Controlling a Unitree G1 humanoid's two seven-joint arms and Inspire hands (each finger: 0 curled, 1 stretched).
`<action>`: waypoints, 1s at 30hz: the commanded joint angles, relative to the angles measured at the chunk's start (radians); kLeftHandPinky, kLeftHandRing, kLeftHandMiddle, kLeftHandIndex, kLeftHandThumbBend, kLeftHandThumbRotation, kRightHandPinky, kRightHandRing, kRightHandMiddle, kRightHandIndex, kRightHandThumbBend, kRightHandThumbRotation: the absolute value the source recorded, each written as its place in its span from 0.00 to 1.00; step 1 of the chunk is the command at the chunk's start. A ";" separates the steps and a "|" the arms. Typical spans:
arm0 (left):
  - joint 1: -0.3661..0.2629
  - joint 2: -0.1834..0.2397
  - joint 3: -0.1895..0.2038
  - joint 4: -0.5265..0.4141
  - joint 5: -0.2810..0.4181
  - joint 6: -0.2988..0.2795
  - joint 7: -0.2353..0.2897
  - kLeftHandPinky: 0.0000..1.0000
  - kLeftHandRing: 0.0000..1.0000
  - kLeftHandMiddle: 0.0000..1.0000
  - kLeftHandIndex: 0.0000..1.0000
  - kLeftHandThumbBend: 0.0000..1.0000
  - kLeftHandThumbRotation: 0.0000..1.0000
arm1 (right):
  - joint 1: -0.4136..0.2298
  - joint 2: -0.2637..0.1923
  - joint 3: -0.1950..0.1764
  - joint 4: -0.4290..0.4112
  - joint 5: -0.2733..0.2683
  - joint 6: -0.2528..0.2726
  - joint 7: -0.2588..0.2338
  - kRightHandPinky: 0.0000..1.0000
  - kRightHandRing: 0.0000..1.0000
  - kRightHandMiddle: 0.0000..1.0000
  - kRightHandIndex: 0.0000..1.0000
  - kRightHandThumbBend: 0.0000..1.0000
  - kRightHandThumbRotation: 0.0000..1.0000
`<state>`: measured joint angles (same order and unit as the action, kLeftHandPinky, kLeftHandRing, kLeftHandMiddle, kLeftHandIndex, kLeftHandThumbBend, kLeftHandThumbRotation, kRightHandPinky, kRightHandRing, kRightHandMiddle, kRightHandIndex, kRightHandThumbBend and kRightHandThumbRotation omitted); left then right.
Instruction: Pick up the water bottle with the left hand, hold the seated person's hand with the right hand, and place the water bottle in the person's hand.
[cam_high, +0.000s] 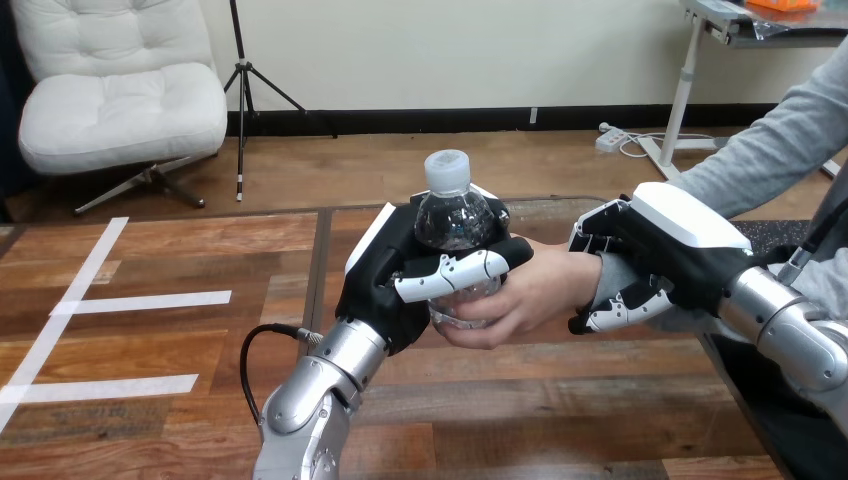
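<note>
A clear water bottle (452, 215) with a white cap stands upright above the middle of the table. My left hand (395, 275) is shut on it, thumb across its front and fingers behind. The person's hand (530, 295) comes in from the right and cups the bottle's lower part, so both hands are on it. My right hand (650, 255) is curled round the person's wrist by the grey sleeve, with its fingers (625, 310) wrapping underneath.
The wooden table (180, 300) stretches left with white tape stripes (140, 300) on it. A dark seam (315, 270) runs down the tabletop. The person's grey-sleeved arm (775, 150) crosses the upper right.
</note>
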<state>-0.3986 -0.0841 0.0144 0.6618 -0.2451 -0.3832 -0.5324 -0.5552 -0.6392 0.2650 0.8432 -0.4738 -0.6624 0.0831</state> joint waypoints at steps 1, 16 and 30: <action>-0.028 -0.019 0.003 -0.030 -0.010 -0.040 -0.007 0.29 0.34 0.38 0.40 0.67 0.00 | -0.025 -0.003 -0.020 -0.033 0.008 -0.006 -0.010 0.38 0.40 0.45 0.45 0.79 0.00; -0.026 -0.016 0.002 -0.038 -0.010 -0.036 -0.007 0.31 0.36 0.40 0.40 0.68 0.00 | -0.020 -0.007 -0.022 -0.040 0.007 -0.001 -0.010 0.38 0.40 0.45 0.46 0.78 0.00; -0.028 0.021 -0.016 -0.055 0.019 0.004 -0.023 0.44 0.53 0.59 0.58 0.88 0.13 | -0.018 -0.009 -0.024 -0.036 0.012 -0.011 -0.010 0.38 0.40 0.45 0.46 0.78 0.00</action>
<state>-0.3951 -0.0784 0.0121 0.6581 -0.2413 -0.3794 -0.5487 -0.5544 -0.6392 0.2650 0.8429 -0.4739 -0.6606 0.0832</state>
